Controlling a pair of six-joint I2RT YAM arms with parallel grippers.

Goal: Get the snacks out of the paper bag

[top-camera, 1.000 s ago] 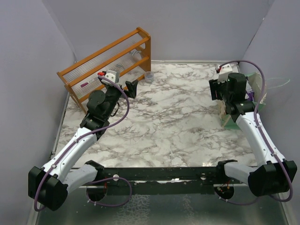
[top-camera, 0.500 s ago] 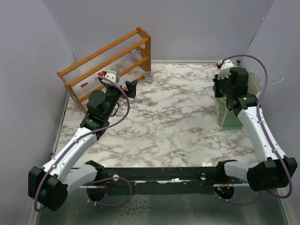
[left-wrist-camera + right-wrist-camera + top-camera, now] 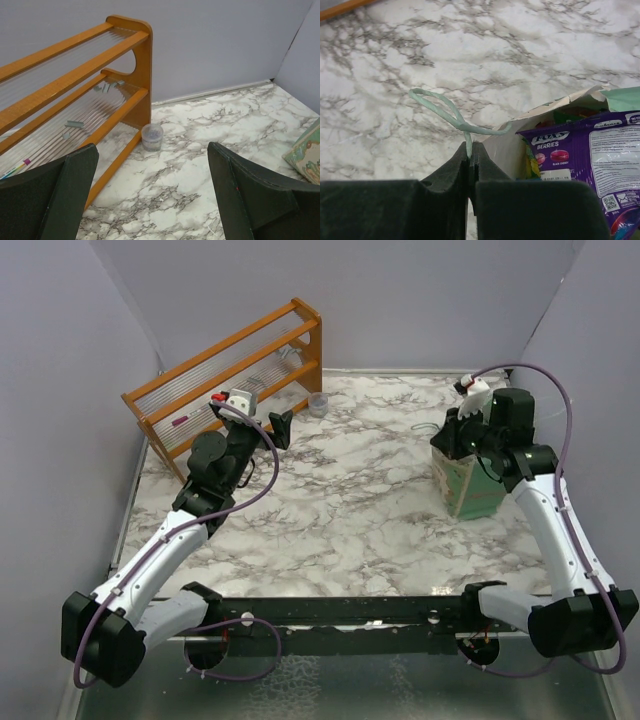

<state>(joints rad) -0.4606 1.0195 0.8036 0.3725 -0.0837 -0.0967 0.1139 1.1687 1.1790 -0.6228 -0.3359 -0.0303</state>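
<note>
While the right gripper (image 3: 470,153) pinched the handle (image 3: 461,126), probably to hold the bag (image 3: 465,485) upright at the table's (image 3: 350,490) right side, the left gripper (image 3: 152,190) hung open, empty. Snacks (image 3: 580,150) sat inside, 1 purple packet showing.

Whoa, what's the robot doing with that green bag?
The right tool is pinched shut on the pale green handle of the paper bag. The bag is upright, with a purple snack packet showing in its open top. The left tool hangs open by the orange rack, holding nothing. No snacks are out yet.
</note>
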